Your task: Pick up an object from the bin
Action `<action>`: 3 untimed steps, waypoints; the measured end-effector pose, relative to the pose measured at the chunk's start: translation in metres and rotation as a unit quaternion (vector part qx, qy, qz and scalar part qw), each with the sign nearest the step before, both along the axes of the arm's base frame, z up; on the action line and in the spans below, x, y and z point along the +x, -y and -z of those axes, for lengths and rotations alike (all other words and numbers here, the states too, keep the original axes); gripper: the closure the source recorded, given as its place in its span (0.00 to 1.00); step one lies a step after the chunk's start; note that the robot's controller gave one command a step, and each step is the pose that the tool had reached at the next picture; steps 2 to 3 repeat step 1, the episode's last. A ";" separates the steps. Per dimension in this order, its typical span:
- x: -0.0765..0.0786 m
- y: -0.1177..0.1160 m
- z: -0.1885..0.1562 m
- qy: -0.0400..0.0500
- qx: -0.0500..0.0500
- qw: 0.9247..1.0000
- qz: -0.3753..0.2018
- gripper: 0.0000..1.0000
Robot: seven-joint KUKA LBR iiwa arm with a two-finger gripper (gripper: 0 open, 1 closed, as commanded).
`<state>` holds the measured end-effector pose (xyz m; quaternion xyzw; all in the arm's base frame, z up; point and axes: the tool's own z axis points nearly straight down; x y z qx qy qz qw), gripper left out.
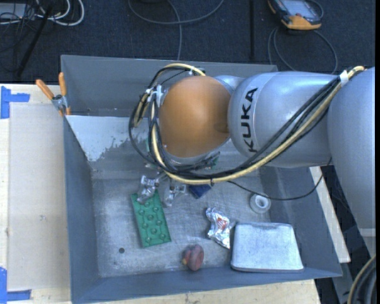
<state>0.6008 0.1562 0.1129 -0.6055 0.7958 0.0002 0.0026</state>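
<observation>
Nearest you in the scuffed grey bin (107,236) lay one reddish-brown lump (192,256), one grey pad (266,247) and one crumpled foil wrapper (218,227). Farther in lay one green studded plate (150,220), left of centre, and one white ring (261,202). Your gripper (159,192) hung over the plate's far end, fingers spread, nothing seen between them. The silver arm (285,119) read "KUKA"; cables (68,8) lay on dark floor (228,37) beyond.
</observation>
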 end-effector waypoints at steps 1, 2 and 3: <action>0.000 0.000 0.001 -0.002 0.000 1.000 0.004 1.00; 0.000 0.000 0.001 -0.002 0.000 1.000 0.004 1.00; 0.000 0.000 0.001 -0.002 0.000 1.000 0.004 1.00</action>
